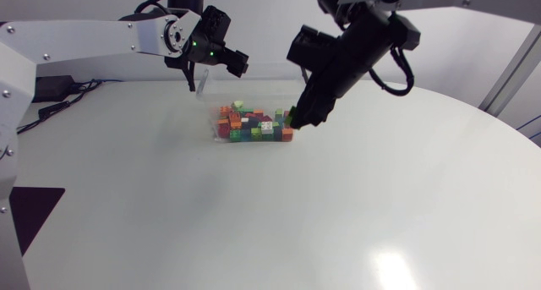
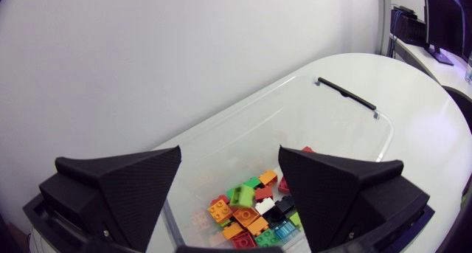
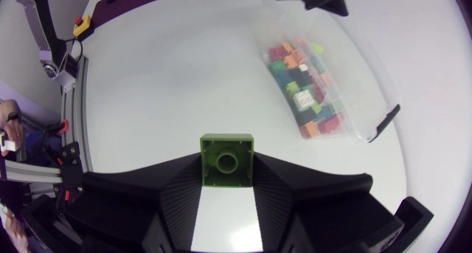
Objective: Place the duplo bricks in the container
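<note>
Right pincer (image 3: pixel 227 172) around square green brick (image 3: pixel 227 156)

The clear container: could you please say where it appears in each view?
Head view: container beneath the left gripper, the right gripper at its end.
Left wrist view: container directly ahead of the left gripper.
Right wrist view: container ahead of the right gripper, which holds a green brick.
Shared landmark: the brick pile inside.
</note>
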